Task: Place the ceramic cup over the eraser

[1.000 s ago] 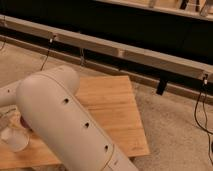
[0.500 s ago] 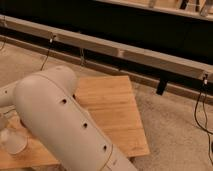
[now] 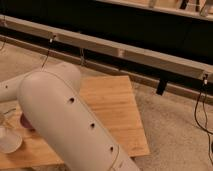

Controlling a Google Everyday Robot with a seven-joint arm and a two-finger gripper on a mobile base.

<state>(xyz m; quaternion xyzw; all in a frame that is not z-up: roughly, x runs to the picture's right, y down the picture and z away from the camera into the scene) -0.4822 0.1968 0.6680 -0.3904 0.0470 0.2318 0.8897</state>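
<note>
Sitting by white wrist (image 3: 10, 141): tool (image 3: 4, 123) (closed).

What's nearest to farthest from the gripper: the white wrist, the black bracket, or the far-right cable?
From the gripper, at the left edge:
1. white wrist, right next to it.
2. black bracket, under the rail, right of centre.
3. cable, far right.

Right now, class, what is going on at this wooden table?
A bulky white robot arm reaches across the light wooden tabletop toward the picture's left edge. There shows its white tapered wrist. The gripper is shut, hidden behind the arm beside that wrist; whether it holds anything cannot be seen.
</note>
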